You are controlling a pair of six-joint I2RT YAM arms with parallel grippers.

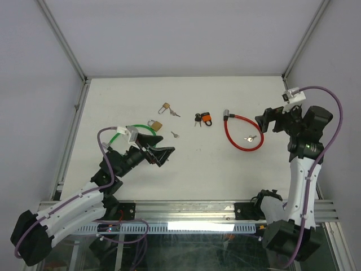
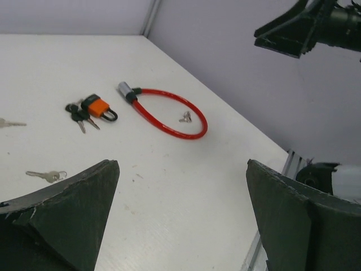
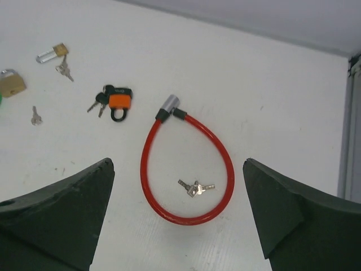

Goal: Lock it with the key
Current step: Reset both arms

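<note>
A red cable lock (image 1: 243, 149) lies closed in a loop on the white table at the right. A small bunch of silver keys (image 1: 250, 138) lies inside the loop. Both show in the right wrist view, the lock (image 3: 169, 104) and the keys (image 3: 194, 187), and in the left wrist view, the lock (image 2: 128, 93) and the keys (image 2: 185, 117). My right gripper (image 1: 269, 121) is open and empty, above and just right of the loop; in the right wrist view (image 3: 178, 164) it looks down on the loop. My left gripper (image 1: 161, 152) is open and empty at the left; the left wrist view (image 2: 181, 164) shows nothing between its jaws.
An orange padlock (image 1: 207, 118) with black-headed keys (image 1: 197, 118) lies mid-table. Two brass padlocks (image 1: 155, 123) (image 1: 165, 106) and loose keys (image 1: 174, 134) lie left of it. A green cable (image 1: 132, 129) curves behind my left gripper. Metal frame rails edge the table.
</note>
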